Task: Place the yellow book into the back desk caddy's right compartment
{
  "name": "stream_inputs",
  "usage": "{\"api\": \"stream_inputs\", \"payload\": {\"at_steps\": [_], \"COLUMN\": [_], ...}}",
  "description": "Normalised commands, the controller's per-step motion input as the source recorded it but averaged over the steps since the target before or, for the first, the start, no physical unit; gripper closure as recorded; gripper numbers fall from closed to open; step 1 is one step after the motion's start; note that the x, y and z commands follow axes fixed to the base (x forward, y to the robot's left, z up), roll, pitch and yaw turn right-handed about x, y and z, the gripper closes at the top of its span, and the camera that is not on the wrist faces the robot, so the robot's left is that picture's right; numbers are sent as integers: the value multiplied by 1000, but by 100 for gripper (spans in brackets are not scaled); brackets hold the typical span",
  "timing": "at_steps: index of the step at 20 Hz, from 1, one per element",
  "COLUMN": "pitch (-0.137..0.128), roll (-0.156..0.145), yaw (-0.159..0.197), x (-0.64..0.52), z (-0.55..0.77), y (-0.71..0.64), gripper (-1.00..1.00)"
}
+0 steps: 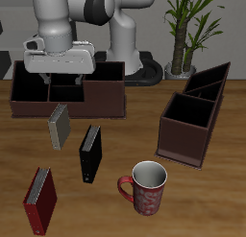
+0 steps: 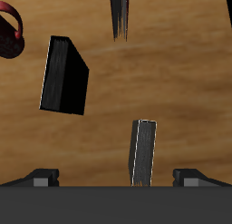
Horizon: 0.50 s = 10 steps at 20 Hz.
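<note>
The yellow book (image 1: pixel 60 128) stands on edge on the table, just in front of the back desk caddy (image 1: pixel 67 105); in the wrist view (image 2: pixel 143 151) I look down on its grey-yellow cover and white page edge. The caddy's large end section, the right compartment (image 1: pixel 107 83), holds nothing. My gripper (image 1: pixel 61 76) hangs over the caddy's middle cells, behind and above the book. It is open and empty; in the wrist view (image 2: pixel 116 178) both fingertips (image 2: pixel 41 177) show wide apart, with the book just ahead of them.
A black book (image 1: pixel 89 153) (image 2: pixel 65 75) stands near the yellow one. A red book (image 1: pixel 39 200) (image 2: pixel 120 14) is near the front edge. A red-patterned mug (image 1: pixel 147 188) (image 2: pixel 9 33) stands at the front. A taller dark caddy (image 1: pixel 195 114) stands beside the mug, farther back.
</note>
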Motion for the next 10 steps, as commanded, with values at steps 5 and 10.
{"api": "stream_inputs", "payload": {"at_steps": [5, 10], "pitch": [-42, -9], "roll": [2, -6], "yaw": [-16, -6], "x": [-48, 25], "z": [-100, -126], "y": [-206, -74], "gripper": [-100, -100]}}
